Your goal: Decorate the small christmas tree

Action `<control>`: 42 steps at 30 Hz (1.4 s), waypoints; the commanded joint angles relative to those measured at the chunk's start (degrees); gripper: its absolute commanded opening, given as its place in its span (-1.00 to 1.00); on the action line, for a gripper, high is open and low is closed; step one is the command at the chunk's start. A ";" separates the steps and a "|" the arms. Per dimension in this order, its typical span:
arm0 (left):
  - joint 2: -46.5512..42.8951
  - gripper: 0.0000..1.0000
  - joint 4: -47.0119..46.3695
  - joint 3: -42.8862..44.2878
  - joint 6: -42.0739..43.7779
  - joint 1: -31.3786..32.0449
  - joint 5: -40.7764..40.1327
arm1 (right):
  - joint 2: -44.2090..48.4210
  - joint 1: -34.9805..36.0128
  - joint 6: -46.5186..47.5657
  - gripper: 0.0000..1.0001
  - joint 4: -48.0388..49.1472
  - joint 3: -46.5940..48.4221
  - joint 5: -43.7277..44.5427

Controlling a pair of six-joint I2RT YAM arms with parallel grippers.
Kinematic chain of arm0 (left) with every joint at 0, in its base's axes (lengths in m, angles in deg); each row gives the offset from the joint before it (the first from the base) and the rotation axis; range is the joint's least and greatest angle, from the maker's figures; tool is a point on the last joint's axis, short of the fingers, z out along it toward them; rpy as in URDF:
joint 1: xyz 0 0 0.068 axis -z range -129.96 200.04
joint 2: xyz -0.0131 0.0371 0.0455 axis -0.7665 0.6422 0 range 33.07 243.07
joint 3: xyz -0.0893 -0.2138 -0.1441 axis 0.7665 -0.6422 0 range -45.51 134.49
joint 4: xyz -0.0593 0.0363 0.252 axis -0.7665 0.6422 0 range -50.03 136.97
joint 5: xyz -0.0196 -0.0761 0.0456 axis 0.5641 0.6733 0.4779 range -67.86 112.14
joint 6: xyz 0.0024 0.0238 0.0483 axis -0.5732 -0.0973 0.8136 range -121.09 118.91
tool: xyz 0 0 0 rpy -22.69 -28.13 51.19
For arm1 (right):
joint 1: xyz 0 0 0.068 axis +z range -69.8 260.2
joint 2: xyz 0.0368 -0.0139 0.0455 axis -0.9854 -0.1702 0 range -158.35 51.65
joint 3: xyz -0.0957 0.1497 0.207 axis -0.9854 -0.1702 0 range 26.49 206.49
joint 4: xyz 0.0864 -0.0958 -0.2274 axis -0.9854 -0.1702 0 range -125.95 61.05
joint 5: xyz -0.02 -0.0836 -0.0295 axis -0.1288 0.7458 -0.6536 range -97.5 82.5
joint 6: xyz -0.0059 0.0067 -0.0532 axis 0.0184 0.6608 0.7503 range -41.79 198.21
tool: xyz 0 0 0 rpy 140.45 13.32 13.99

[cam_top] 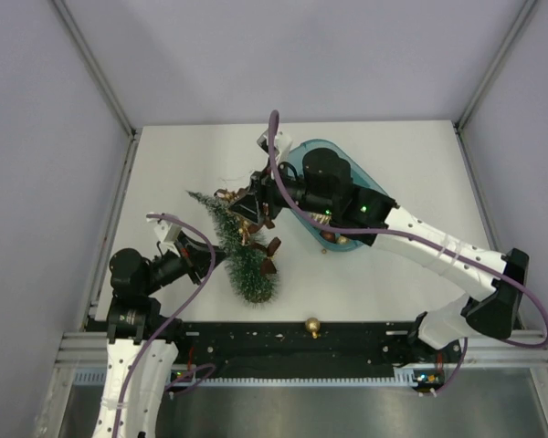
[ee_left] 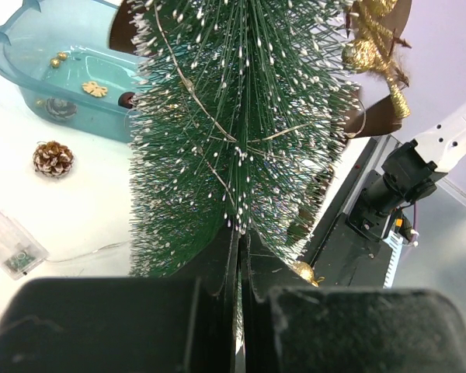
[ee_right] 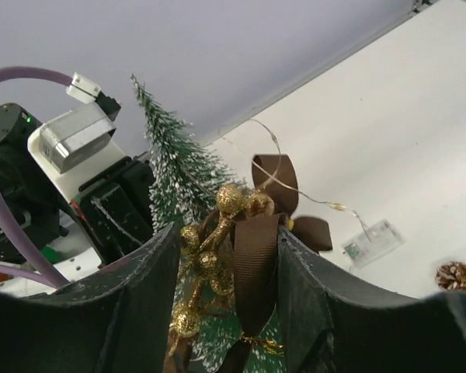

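Note:
The small christmas tree [cam_top: 240,251] leans across the table's left-middle, tip toward the back left; up close its frosted green bristles [ee_left: 233,116] carry a thin light wire. My left gripper [ee_left: 241,233] is shut on the tree's lower part, bristles pinched between the fingers. My right gripper [ee_right: 229,233] stands open at the tree's upper side [cam_top: 253,212]. Between its fingers sits a brown ribbon bow with gold glitter berries [ee_right: 256,264], lying against the tree; the ribbon touches the right finger [ee_right: 311,295].
A teal tray [ee_left: 31,70] behind the tree holds several small gold and brown ornaments. A pine cone [ee_left: 53,158] and the clear battery box [ee_left: 14,242] lie on the white table. A gold ball [cam_top: 312,326] rests on the black front rail.

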 commanded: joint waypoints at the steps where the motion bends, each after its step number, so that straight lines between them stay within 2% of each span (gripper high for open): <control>1: -1.39 -1.00 -4.11 -0.24 -0.44 0.02 1.00 | 5.06 -0.54 1.78 0.04 0.78 -1.88 2.57; 3: -1.30 -1.00 -4.98 -0.50 -1.05 0.02 1.35 | 5.85 -0.54 2.13 0.25 0.42 -2.32 3.02; 6: -1.12 -1.00 -6.39 -0.85 -1.84 0.02 1.88 | 5.77 -0.45 2.13 0.44 0.25 -1.80 2.67; 12: -1.21 -1.00 -6.40 -0.94 -1.84 0.02 2.14 | 4.88 -0.45 2.22 0.78 -1.51 -0.21 2.58; 16: -1.48 -1.00 -6.13 -1.03 -1.67 0.11 1.97 | 8.65 -0.45 2.66 0.98 -2.65 -2.05 7.23; 19: -1.48 -1.00 -6.13 -1.03 -1.58 0.02 1.79 | 12.69 -0.45 2.92 0.98 -3.62 -4.34 10.65; 25: -1.56 -1.00 -5.78 -1.12 -1.49 0.11 1.62 | 19.46 -0.45 1.87 0.98 -6.70 -9.08 11.81; 27: -1.48 -1.00 -5.34 -1.03 -1.23 0.02 1.62 | 23.40 -0.54 0.30 0.98 -7.13 -12.93 9.89; 32: -1.48 -1.00 -4.81 -0.85 -0.97 0.02 1.35 | 26.24 -0.19 -1.73 0.97 -7.31 -20.58 5.13; 37: -1.56 -1.00 -4.37 -0.68 -0.88 0.02 1.09 | 25.54 3.41 -4.11 0.76 -4.42 -29.20 5.92; 42: -1.65 -1.00 -4.02 -0.41 -0.70 0.02 0.74 | 23.61 7.45 -4.90 0.58 1.90 -33.69 10.22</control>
